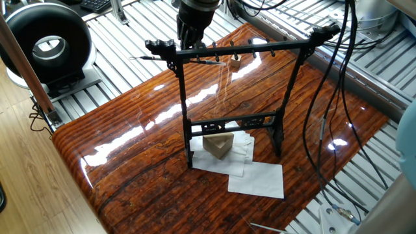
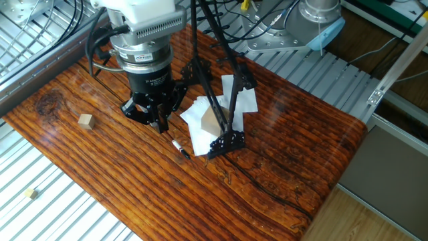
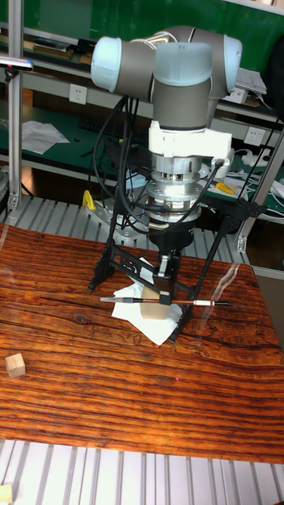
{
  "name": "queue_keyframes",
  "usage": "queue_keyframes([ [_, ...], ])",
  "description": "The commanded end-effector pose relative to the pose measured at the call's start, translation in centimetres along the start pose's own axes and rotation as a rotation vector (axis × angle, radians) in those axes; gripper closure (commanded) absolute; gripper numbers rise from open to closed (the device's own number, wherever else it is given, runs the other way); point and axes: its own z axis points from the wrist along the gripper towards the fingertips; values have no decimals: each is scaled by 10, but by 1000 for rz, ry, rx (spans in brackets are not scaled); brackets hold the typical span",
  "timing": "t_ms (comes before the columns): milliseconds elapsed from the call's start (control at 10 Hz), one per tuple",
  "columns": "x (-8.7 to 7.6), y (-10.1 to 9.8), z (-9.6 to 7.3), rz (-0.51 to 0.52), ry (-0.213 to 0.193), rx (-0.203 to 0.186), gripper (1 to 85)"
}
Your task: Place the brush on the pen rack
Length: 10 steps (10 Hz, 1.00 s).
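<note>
Arm: grey UR5 arm, wrist pointing straight down over the glossy striped wooden table [image 2: 281, 167]; black two-finger gripper [image 3: 163, 298] hanging vertically behind the top crossbar of the tall black pen rack with two uprights and a row of small pegs [image 1: 244, 49], at the rack's left end as seen in one fixed view; fingers [image 2: 160, 122] pointing down, held well above the tabletop.

Jaws: drawn narrow, pinching the thin dark-shafted writing brush [image 3: 162, 301] near the middle of its length.

Brush: horizontal, roughly level with the rack's crossbar and just beside it; both ends projecting past the fingers; one end poking out beyond the rack's left upright in one fixed view [image 1: 140, 58]; whether it touches a peg cannot be told.

Rack: upright on its feet, standing partly on white paper sheets [image 1: 257, 179]; tan triangular wooden block [image 1: 218, 145] on the paper just behind the ornate lower rail.

Other: small tan wooden cube [image 2: 85, 120] on the table, well apart from the rack.
</note>
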Motion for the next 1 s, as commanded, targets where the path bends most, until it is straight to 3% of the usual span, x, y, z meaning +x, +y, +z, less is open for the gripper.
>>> queue_keyframes([
  [0,-18,9,-11,-29,-91,-29,847],
  [200,1,15,-22,-78,-59,-44,847],
  [500,29,28,-26,-130,-110,-69,847],
  [900,44,44,-45,-157,-146,-80,847],
])
